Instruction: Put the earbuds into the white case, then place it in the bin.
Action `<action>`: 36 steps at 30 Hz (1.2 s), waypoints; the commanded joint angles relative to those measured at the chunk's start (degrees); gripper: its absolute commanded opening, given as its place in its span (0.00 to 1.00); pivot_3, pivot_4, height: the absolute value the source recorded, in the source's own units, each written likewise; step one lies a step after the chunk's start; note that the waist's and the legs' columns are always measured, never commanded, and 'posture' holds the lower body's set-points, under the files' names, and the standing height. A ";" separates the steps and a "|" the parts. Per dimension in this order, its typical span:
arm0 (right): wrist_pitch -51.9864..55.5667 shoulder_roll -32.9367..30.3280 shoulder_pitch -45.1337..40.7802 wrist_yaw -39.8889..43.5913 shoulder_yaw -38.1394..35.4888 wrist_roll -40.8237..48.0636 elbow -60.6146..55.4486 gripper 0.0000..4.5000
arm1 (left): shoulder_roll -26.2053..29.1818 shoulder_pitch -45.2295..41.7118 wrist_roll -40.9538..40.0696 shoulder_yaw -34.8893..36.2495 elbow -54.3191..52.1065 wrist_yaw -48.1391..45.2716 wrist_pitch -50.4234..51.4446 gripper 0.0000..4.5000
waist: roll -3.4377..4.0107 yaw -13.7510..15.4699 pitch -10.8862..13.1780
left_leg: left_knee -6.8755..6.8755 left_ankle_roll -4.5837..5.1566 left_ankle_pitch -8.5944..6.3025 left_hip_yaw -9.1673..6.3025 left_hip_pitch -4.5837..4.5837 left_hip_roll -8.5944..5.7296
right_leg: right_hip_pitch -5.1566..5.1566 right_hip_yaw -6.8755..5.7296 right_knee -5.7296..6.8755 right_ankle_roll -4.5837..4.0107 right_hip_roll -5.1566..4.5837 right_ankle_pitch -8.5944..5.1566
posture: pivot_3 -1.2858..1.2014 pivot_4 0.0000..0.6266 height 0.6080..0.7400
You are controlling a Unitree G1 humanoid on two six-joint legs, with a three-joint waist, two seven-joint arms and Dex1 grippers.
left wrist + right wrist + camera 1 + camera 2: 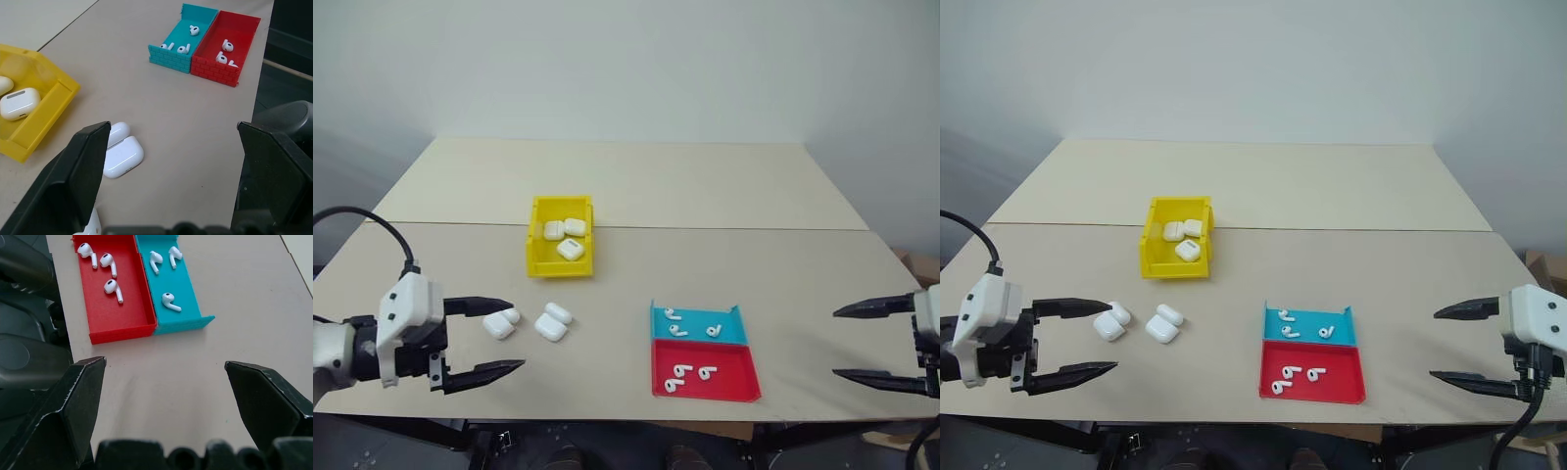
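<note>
Two white cases [501,323] [553,321] lie on the table with their lids open, side by side in front of the yellow bin [536,245]. The bin holds three more white cases [570,249]. Earbuds lie in two small trays: three in the blue tray [168,301] and three in the red tray [112,288]. My left gripper [517,336] hovers open just left of the nearer case [122,156], touching nothing. My right gripper [835,343] stands open at the table's right edge, well to the right of the trays, with nothing between its fingers.
The blue tray [697,321] and red tray [734,377] sit joined together near the table's front edge, right of centre. A seam runs across the table behind the bin. The tabletop beyond it is bare up to the white wall.
</note>
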 commanded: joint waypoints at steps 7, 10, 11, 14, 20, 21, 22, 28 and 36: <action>0.11 -0.93 -2.64 -0.83 0.43 0.04 0.46 1.00 | 0.76 -1.68 0.37 2.85 -1.72 6.50 3.70 1.00 | -0.01 0.06 0.00 | 0.00 0.00 0.00 0.00 0.00 0.00 | 0.00 0.00 0.00 0.00 0.00 0.00 | 0.52 0.24 1.00; 0.71 -1.69 -3.24 -1.89 1.50 -1.07 0.92 1.00 | 1.12 0.53 3.09 2.89 -4.27 8.27 4.48 1.00 | -0.01 -0.08 0.00 | 0.00 0.00 0.00 0.00 -0.02 0.00 | -0.01 0.00 0.00 0.00 0.00 -0.01 | 0.52 0.24 1.00; 0.85 -1.86 -3.47 -2.11 1.77 -1.17 1.02 1.00 | 1.35 1.40 4.93 2.57 -5.38 9.41 4.61 1.00 | -0.01 -0.09 0.00 | 0.00 0.00 0.00 0.00 -0.02 0.00 | -0.02 0.00 0.00 0.00 0.00 -0.01 | 0.52 0.24 1.00; 1.07 -2.37 -3.82 -2.38 2.18 -1.56 1.08 1.00 | 2.06 2.30 5.98 2.21 -6.08 10.18 5.78 1.00 | -0.01 0.02 0.01 | 0.00 0.00 0.00 0.00 0.00 0.00 | -0.01 0.00 0.00 0.00 0.00 -0.01 | 0.52 0.24 1.00; 5.28 -2.77 -4.66 -5.26 1.54 -1.22 -1.02 1.00 | 4.23 2.32 9.96 2.03 -8.63 15.11 11.41 1.00 | -0.02 0.05 0.01 | 0.00 0.00 0.00 0.00 0.00 0.00 | 0.00 0.00 0.00 -0.01 -0.01 -0.01 | 0.52 0.24 1.00; 6.89 -3.48 -4.25 -5.23 1.26 -1.32 -1.61 1.00 | 5.94 2.02 10.66 1.18 -8.62 15.81 13.82 1.00 | -0.02 0.07 0.01 | 0.00 0.00 0.00 0.00 0.00 0.00 | -0.01 0.00 0.00 -0.01 0.00 -0.01 | 0.52 0.24 1.00; 8.71 -4.25 -3.68 -5.31 0.95 -1.80 -2.32 1.00 | 7.93 1.22 11.63 -0.47 -8.24 17.12 16.37 1.00 | -0.01 0.14 0.02 | 0.00 0.00 0.00 -0.01 -0.01 0.00 | -0.02 0.00 0.01 -0.01 0.00 -0.01 | 0.52 0.24 1.00; 13.01 -5.09 -1.05 -6.39 0.30 -4.65 -4.86 1.00 | 18.54 -15.91 10.45 -17.75 -0.62 24.18 36.63 1.00 | -0.05 0.24 0.07 | 0.00 0.00 0.00 -0.02 -0.01 -0.01 | -0.04 -0.02 0.01 0.01 -0.01 -0.03 | 0.52 0.24 1.00; 15.10 -3.43 -0.06 -9.97 1.89 -6.05 -7.02 1.00 | 20.43 -45.04 14.91 -45.20 15.48 15.94 41.82 1.00 | -0.06 0.05 0.08 | -0.01 0.00 -0.01 -0.07 -0.29 -0.08 | -0.29 -0.02 0.04 0.03 0.03 -0.04 | 0.52 0.24 1.00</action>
